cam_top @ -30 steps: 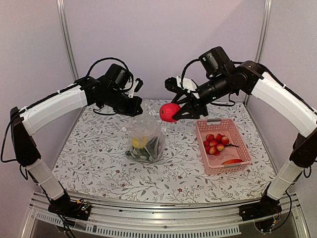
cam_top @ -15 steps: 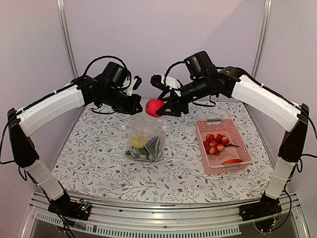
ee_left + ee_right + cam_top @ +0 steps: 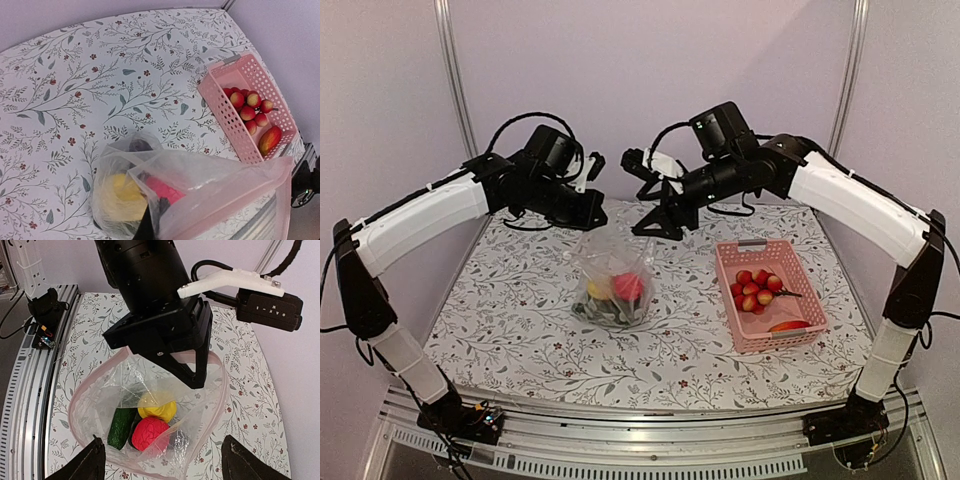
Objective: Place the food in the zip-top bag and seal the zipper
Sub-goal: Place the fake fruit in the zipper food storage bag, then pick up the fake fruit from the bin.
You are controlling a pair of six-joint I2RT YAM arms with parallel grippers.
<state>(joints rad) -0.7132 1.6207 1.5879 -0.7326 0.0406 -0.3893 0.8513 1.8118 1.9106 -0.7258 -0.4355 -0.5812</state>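
The clear zip-top bag (image 3: 610,270) stands open mid-table. My left gripper (image 3: 588,214) is shut on its far rim and holds the mouth up. In the right wrist view the bag (image 3: 100,390) holds a red piece (image 3: 150,433), a yellow piece (image 3: 158,408) and a dark green piece (image 3: 120,427). The pink-tinted zipper (image 3: 223,386) rings the open mouth. My right gripper (image 3: 658,228) hangs open and empty just above the mouth; it also shows in its wrist view (image 3: 167,460). In the left wrist view my left gripper (image 3: 154,222) pinches the bag (image 3: 215,185).
A pink slotted basket (image 3: 738,305) stands right of the bag. It holds several red cherry tomatoes (image 3: 756,288) and an orange-red piece (image 3: 790,326). The basket (image 3: 220,102) also shows in the left wrist view. Purple walls close the back and sides.
My right gripper carried the red piece left over the bag mouth, then opened. The red piece now lies inside the bag. The left gripper kept hold of the rim.
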